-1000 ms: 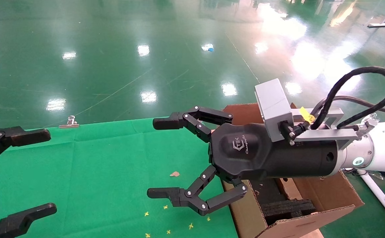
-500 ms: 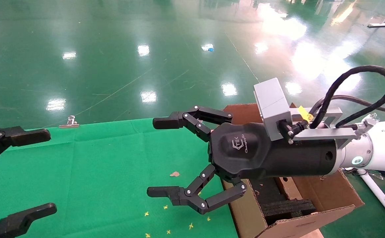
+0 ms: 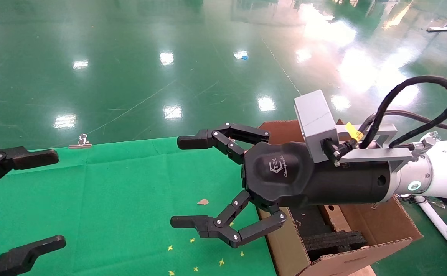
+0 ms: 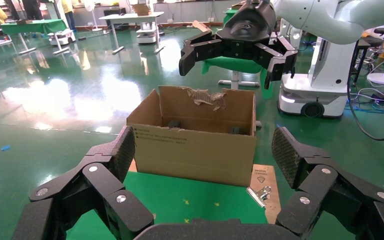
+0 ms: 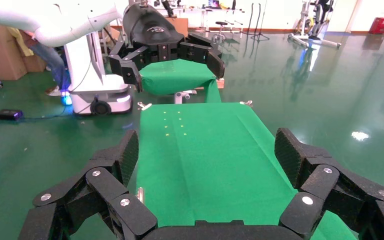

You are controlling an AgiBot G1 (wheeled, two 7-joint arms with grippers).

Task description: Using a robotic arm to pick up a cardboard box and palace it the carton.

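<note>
The small cardboard box is not in view in any frame. The carton [image 3: 365, 226] stands at the right end of the green table, open, with black foam inserts [image 3: 334, 241] inside; it also shows in the left wrist view [image 4: 195, 137], one back flap torn ragged. My right gripper [image 3: 183, 182] on the white robotic arm [image 3: 442, 168] is open and empty, held above the table just left of the carton, fingers pointing left. My left gripper [image 3: 35, 197] is open and empty at the left edge. Each wrist view shows the other gripper facing it [image 4: 237, 45] [image 5: 167, 50].
A green cloth [image 3: 112, 199] covers the table, with small yellow marks [image 3: 192, 241] and a brown scrap [image 3: 203, 201] on it. A metal binder clip [image 3: 80, 142] sits at the cloth's far edge, another beside the carton [image 4: 261, 192]. Glossy green floor lies beyond.
The right arm has drifted very slightly left. Nothing else has visibly changed.
</note>
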